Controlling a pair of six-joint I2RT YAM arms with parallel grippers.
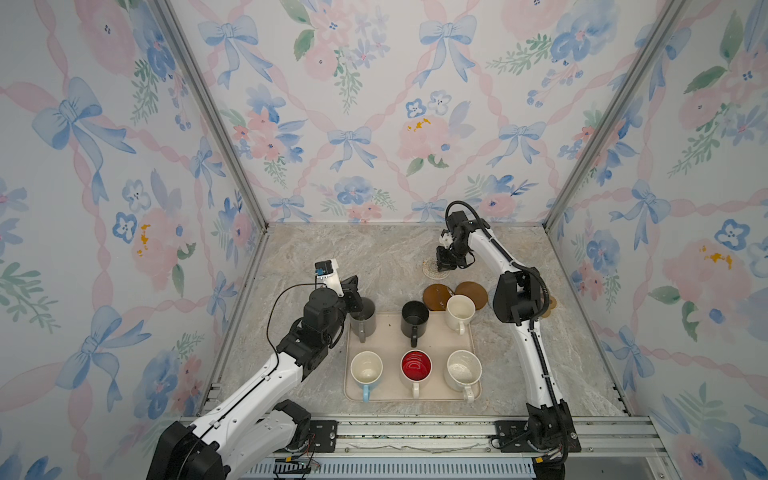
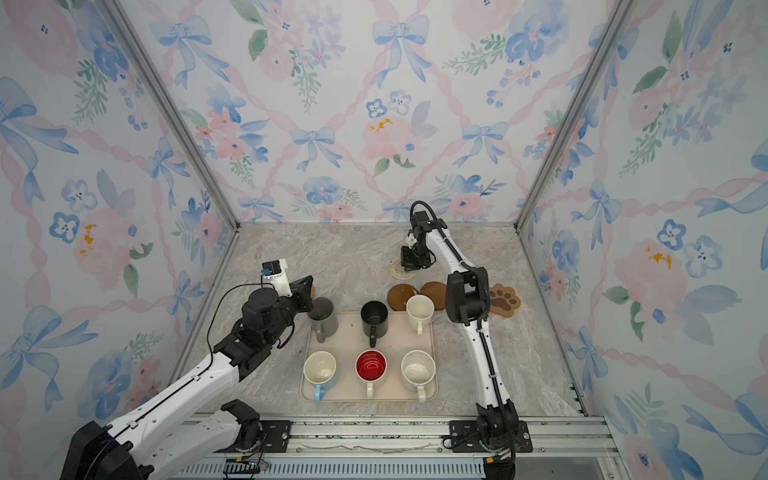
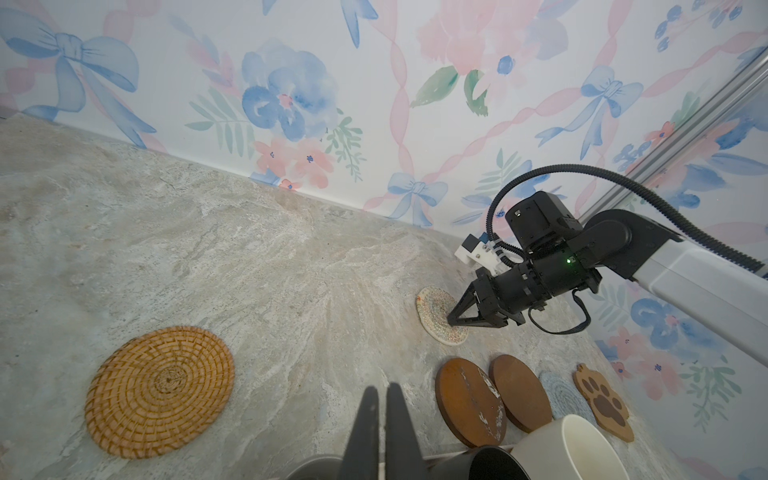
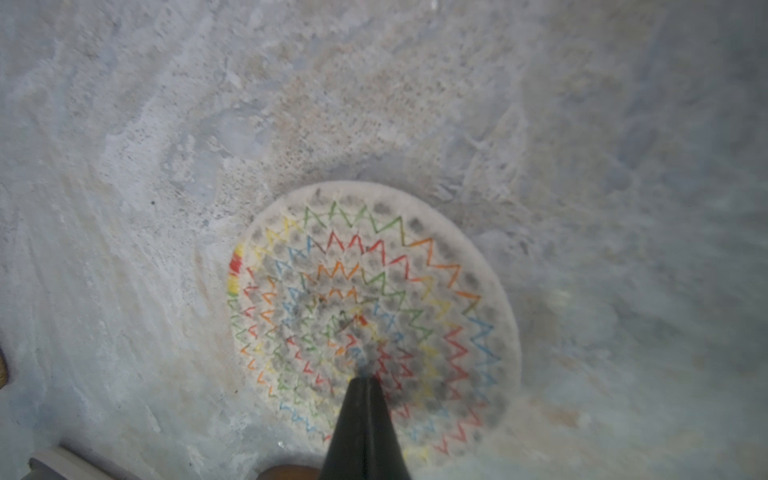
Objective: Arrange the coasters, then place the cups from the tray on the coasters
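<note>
R hand (image 4: pixel 365 380) closed, tip on pale coaster (image 4: pixel 374 270), maybe touching

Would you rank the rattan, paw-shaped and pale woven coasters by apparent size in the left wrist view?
Rattan coaster: largest.
Paw-shaped coaster and pale woven coaster look alike; the woven one lies farther, so unranked.

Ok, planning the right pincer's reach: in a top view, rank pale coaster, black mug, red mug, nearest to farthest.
1. Pale coaster, under the right pincer, at the back.
2. Black mug, far row on tray.
3. Red mug, near row.
</note>
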